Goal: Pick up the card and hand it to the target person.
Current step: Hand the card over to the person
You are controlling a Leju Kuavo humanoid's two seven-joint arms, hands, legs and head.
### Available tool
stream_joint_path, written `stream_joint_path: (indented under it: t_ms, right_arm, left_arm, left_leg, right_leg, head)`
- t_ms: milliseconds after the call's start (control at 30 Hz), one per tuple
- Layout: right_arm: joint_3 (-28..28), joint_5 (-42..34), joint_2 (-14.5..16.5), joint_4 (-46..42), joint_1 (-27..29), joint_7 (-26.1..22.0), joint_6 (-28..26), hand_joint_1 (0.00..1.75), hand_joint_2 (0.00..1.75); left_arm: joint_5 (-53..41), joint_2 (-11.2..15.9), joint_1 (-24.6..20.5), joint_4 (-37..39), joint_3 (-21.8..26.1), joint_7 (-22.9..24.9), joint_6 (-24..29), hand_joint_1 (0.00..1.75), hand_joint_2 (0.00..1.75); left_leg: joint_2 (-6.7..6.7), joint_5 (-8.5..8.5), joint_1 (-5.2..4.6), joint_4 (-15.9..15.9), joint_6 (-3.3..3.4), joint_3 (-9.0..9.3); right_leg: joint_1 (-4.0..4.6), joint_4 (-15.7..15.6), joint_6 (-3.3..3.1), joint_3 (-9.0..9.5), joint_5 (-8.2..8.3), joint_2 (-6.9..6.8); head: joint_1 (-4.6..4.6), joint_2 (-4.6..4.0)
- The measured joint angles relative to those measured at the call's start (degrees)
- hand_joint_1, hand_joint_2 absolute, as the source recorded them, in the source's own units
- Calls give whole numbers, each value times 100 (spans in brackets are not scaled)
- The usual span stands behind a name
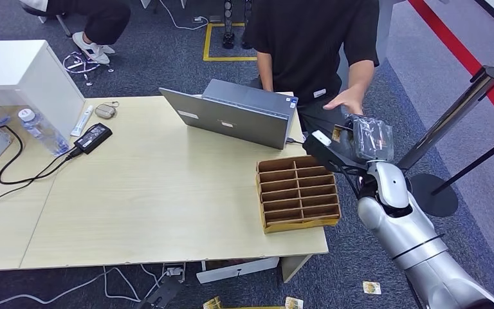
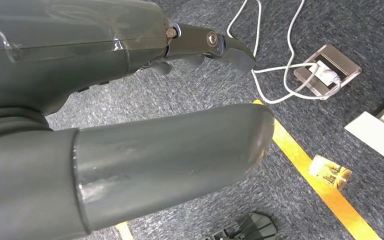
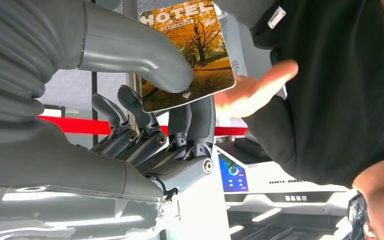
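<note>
handover step: card is up and presented, waiting on the person's take

nearest first: left hand (image 2: 130, 150) hangs low over the carpet, thumb out and the darker fingers not curled on anything, so it reads as empty and idle. a loose card on the floor (image 2: 330, 172) lies beside a yellow tape line (image 2: 305, 165), and a floor socket (image 2: 325, 70) with white cables sits further off. not part of this step.

right arm (image 1: 411, 232) comes up from 5 o'clock in the head view, past the table (image 1: 135, 193) edge. the cardboard sorter tray (image 1: 298, 193) sits at the table's near right corner, roughly 8 o'clock of the right hand (image 1: 350, 151).

right hand has the card (image 3: 190, 50) pinched: thumb pressed on the printed face, fingers (image 3: 200, 120) behind it. the card reads "hotel" over an autumn tree photo. grip looks firm, most of the card stands free of the hand.

beyond it, the person's hand (image 3: 252, 92) is open and flat, just beside the card's free edge; can't tell if it touches. in the head view that hand (image 1: 347, 100) is at about 12 o'clock of the robot hand, with the person sitting behind the laptop (image 1: 238, 116).

judgement: pick is done, this is the handoff. next move calls for holding the card steady until the person's fingers close on it, then easing the thumb off. release early and it drops to the floor.
</note>
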Motion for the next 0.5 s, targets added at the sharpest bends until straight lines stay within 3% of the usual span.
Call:
stream_joint_path:
  t_ms: [500]
  right_arm:
    - [5, 174, 33, 183, 1, -5, -51, 141, 175]
  left_arm:
    - [-2, 0, 0, 0, 0, 8, -15, 0, 0]
  left_leg:
    - [0, 0, 0, 1, 0, 2]
  right_leg:
    - [0, 0, 0, 0, 0, 1]
  head:
    - [0, 0]
